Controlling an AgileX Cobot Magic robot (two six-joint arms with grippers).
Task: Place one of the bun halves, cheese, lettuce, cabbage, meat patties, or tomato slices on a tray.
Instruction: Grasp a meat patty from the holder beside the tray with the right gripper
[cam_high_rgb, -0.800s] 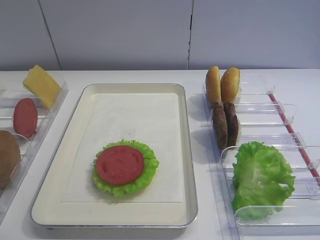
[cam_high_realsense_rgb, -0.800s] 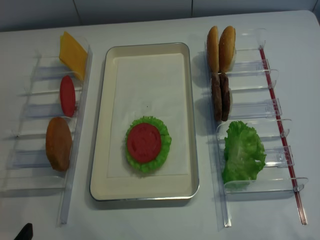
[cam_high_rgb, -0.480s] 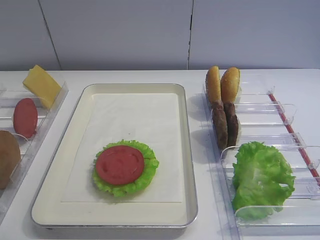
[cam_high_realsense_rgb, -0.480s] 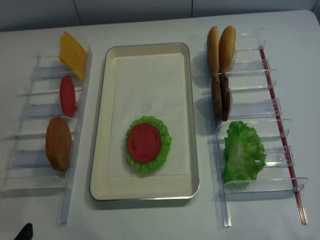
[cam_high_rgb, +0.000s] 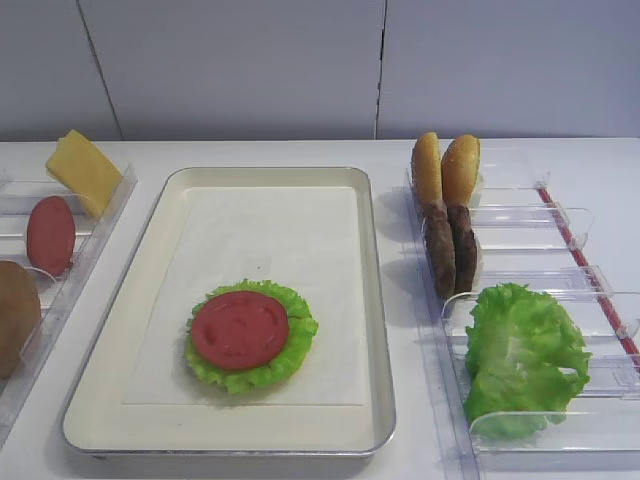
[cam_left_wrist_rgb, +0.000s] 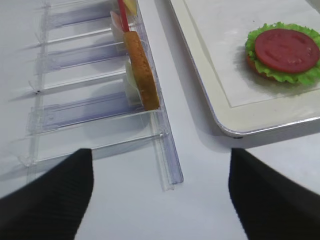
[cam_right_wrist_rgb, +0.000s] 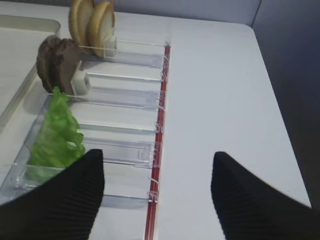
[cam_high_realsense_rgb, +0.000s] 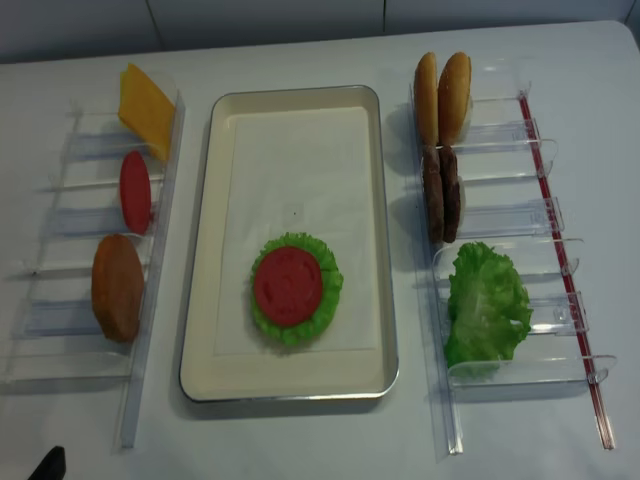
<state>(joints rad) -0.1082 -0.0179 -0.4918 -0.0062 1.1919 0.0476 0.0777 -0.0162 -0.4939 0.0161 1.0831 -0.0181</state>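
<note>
The cream tray (cam_high_rgb: 373, 300) (cam_high_realsense_rgb: 391, 250) lies in the middle. On its liner sits a bun half topped by lettuce and a tomato slice (cam_high_rgb: 240, 329) (cam_left_wrist_rgb: 286, 43). The right holder has two upright bun halves (cam_high_rgb: 446, 170) (cam_right_wrist_rgb: 92, 25), two meat patties (cam_high_rgb: 452, 248) (cam_right_wrist_rgb: 56, 62) and lettuce (cam_high_rgb: 523, 355) (cam_right_wrist_rgb: 55, 135). The left holder has the cheese (cam_high_rgb: 84, 170), a tomato slice (cam_high_rgb: 50, 235) and a breaded patty (cam_high_rgb: 14, 316) (cam_left_wrist_rgb: 141, 70). My left gripper (cam_left_wrist_rgb: 160, 200) hangs open over bare table near the left holder's front end. My right gripper (cam_right_wrist_rgb: 157, 195) is open above the right holder's front end. Both are empty.
Clear plastic holders flank the tray: the left holder (cam_high_realsense_rgb: 150, 330) and the right holder (cam_high_realsense_rgb: 520, 372), which has a red strip (cam_right_wrist_rgb: 159, 125) along its outer edge. White table surrounds them, with a grey wall behind. A dark tip (cam_high_realsense_rgb: 48, 466) shows at the front left corner.
</note>
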